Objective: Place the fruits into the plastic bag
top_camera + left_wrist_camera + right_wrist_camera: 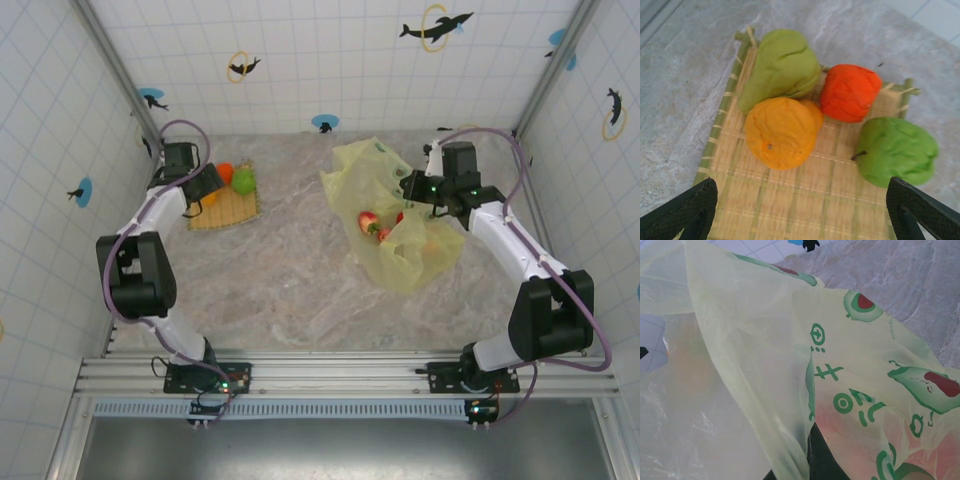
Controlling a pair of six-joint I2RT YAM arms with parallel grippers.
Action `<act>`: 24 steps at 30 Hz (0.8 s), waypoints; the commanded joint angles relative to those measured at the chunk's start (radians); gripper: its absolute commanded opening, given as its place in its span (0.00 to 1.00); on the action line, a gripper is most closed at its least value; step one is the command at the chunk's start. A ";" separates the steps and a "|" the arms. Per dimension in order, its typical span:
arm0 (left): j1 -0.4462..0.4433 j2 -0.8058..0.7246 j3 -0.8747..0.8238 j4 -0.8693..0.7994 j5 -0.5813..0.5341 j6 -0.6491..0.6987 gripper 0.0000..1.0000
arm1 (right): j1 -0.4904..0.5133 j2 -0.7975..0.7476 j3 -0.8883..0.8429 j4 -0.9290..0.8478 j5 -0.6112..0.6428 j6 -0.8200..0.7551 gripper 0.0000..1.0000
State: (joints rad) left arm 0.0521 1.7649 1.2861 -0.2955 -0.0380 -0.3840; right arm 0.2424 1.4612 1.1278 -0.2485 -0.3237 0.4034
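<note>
Fruits (782, 131), four in all, sit on mat (740, 180) beneath spread left gripper (800, 205). Right gripper (418, 190) pinches bag (405, 260) mid-table; red fruit (369, 222) and others show inside. Task looks roughly half done, four left to move

White tiled walls (340, 60), grey marbled tabletop (290, 290)
</note>
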 commanded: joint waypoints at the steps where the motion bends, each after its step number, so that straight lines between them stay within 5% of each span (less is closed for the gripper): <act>1: 0.021 0.055 0.060 -0.047 -0.013 0.030 0.91 | -0.013 -0.018 -0.023 0.034 -0.016 -0.012 0.00; 12: 0.023 0.062 -0.001 0.068 0.017 0.033 0.91 | -0.021 -0.010 -0.031 0.048 -0.031 -0.003 0.00; 24: 0.023 0.014 -0.221 0.388 -0.033 -0.016 0.90 | -0.021 0.002 -0.019 0.033 -0.028 -0.002 0.00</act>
State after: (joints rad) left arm 0.0731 1.8099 1.0790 -0.0189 -0.0505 -0.3782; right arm 0.2260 1.4609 1.1091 -0.2359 -0.3481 0.4038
